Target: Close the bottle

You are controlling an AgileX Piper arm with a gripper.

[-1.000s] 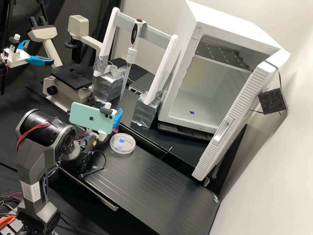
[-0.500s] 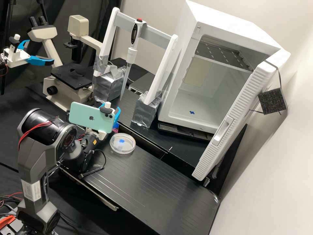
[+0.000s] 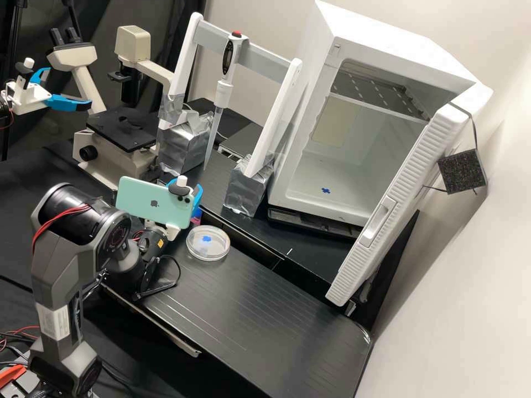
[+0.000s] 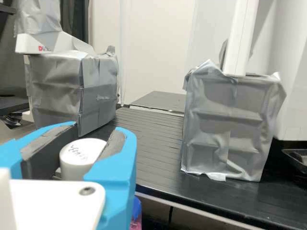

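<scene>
Pale walls and a dark curtain back the black surface (image 3: pixel 260 309), which carries a clear round dish (image 3: pixel 208 255). Beyond the dish, in the high view, is the pink bottle (image 3: pixel 196 215) — partly hidden, and near it. Close by the dish, too, is the pincer (image 3: pixel 191 189), its fingers pinching a white cap (image 4: pixel 76 155) with writing on top; whether that cap sits on the bottle, I cannot tell. Farther beyond the dish stand a pipette (image 3: pixel 223 91) and a microscope (image 3: pixel 124 130) — well apart from it.
</scene>
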